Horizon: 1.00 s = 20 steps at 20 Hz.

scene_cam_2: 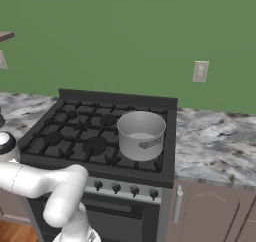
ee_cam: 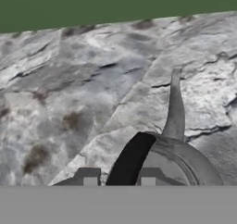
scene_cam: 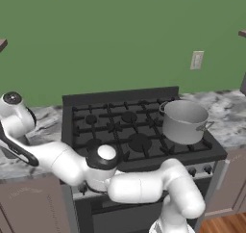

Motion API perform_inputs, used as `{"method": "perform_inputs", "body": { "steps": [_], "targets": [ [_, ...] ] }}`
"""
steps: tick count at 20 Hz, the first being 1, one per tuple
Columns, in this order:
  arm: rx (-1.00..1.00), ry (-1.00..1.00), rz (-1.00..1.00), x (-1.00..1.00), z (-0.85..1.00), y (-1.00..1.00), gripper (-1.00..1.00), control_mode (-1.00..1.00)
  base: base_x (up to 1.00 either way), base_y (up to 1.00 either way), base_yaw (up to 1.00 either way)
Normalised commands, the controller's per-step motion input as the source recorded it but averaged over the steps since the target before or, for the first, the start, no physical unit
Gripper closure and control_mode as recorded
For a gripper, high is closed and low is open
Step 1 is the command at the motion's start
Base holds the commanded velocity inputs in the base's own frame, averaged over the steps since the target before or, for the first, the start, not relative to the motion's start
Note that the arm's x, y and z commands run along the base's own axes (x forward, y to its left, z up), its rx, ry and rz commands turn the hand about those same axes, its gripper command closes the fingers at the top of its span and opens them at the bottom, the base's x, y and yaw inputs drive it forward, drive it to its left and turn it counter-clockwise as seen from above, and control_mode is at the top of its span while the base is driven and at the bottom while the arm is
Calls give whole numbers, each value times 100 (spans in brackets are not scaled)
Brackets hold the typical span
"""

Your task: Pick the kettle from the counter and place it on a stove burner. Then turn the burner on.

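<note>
Kettle (ee_cam: 178,165): in the hand view it sits on the counter (ee_cam: 83,79), to the left of the stove, directly under the hand; grey rounded top, a thin spout rising away from the camera.
Handle (ee_cam: 129,160): dark arched band across the kettle's top, running between the two fingertips.
Gripper (ee_cam: 118,177): its two tips stand one on each side of the handle with a gap either side; it looks spread and not yet pinching.
Handling: judged as rigid metal, small and probably light, smooth enough to slip. The arched handle is the natural place to grip; the rounded body and thin spout look like poor holds. Held by the handle, it may swing.
Left base view: the arm stretches far to the left of the stove, its wrist over the counter there. A large steel pot (scene_cam: 185,121) occupies the stove's right side.
Right base view: shows the knobs (scene_cam_2: 125,188) along the stove's front and the free burner (scene_cam_2: 95,146) left of the pot.
</note>
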Motion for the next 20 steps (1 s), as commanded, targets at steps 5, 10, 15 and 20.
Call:
{"method": "perform_inputs", "body": {
  "steps": [5, 10, 15, 20],
  "targets": [
    [0, -4, 0, -35, 0, -17, 100, -100, 0, 0, 0],
    [0, -2, 0, -75, 0, -62, 100, -100, 0, 0, 0],
    [3, 0, -4, -76, 9, -77, 100, -100, 0, 0, 0],
    [3, -2, 0, -62, 0, -95, 100, -100, 0, 0, 0]
  ]
}}
